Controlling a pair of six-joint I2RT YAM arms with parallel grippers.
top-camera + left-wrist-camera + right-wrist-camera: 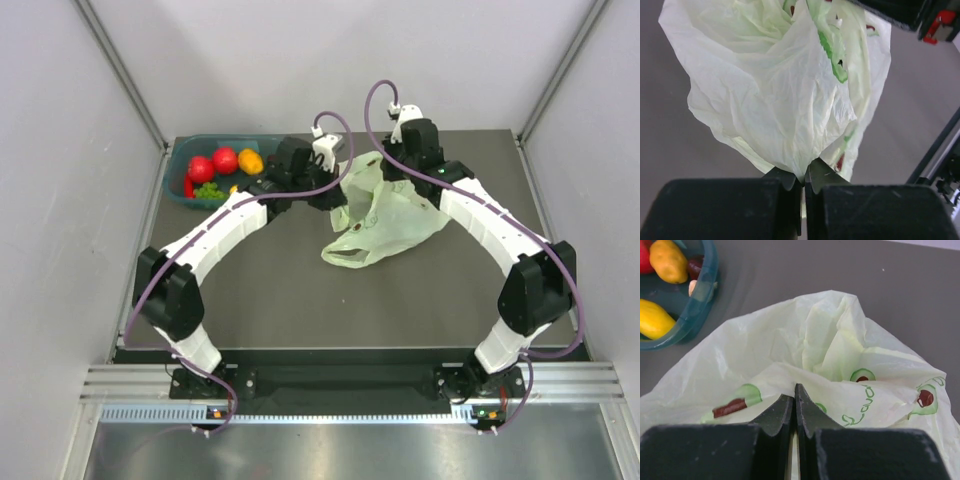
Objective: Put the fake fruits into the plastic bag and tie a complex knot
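Left jaws: clenched, with a fold of the plastic bag [775, 100] pinched between the tips.
Right jaws: clenched, tips pressed together on a crumpled edge of the same bag.
Plastic bag: pale green, crinkled and printed with avocado pictures. It was spread directly ahead of both pairs of jaws and held up between them. Its loose part was draped below the jaws onto the tabletop [300, 290].
Fake fruits [225, 160]: gathered in a teal tub [180, 165], outside the bag. Red apples [201, 168], an orange [250, 160] and green grapes [208, 190] could be made out. A yellow mango [652, 320] was seen against the tub's wall.
Tub: set on the tabletop ahead and to the left of the right jaws, near the bag. The two did not touch.
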